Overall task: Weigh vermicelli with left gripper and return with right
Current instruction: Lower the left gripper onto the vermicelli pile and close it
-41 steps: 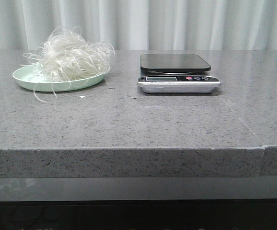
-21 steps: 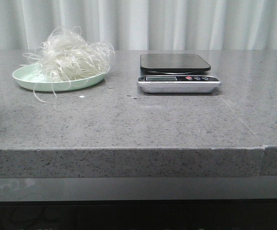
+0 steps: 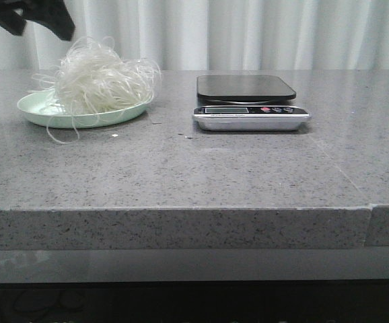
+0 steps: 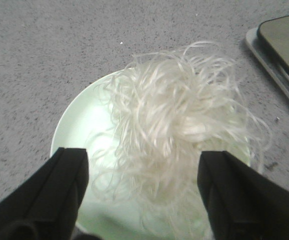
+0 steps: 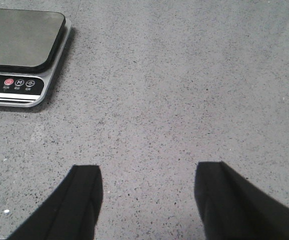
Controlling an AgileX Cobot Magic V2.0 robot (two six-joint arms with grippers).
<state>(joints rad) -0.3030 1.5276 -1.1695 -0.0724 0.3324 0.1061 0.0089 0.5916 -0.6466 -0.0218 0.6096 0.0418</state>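
Black shape, far left: the left end effector (image 3: 36, 17) now shows at the top-left of the front view, above and just left of the vermicelli (image 3: 100, 82); half a second ago that corner held only curtain.
Meaning for task: judged as the start of the approach for the pick-up; weighing not yet begun.
Left end effector state: open, both fingers (image 4: 44, 197) spread wide in the left wrist view, nothing between them but air above the noodles; no contact seen.
Vermicelli place: heaped on the pale green plate (image 3: 36, 108) at the far left of the bench (image 3: 194, 168), stray strands hanging over the plate's near rim. Same spot and shape as in the earlier frames.
Wrist line-up: in the left wrist view the tangle (image 4: 179, 130) sits between the two fingers, plate rim (image 4: 67, 125) showing beside it; looks roughly centred for a descent.
Scale: kitchen scale (image 3: 248, 101) stands to the right of the plate, well apart, dark platform bare, unmoved from before. Display too small to read.
Right end effector: (image 5: 149, 200) open, fingers apart over bare bench in the right wrist view, scale (image 5: 22, 50) off to one side; not in the front view.
Other differences from earlier: none seen; plate, noodles, scale all as they were.
Next, as a guess: lower the left end effector onto the heap and close; loose strands may slip or trail.
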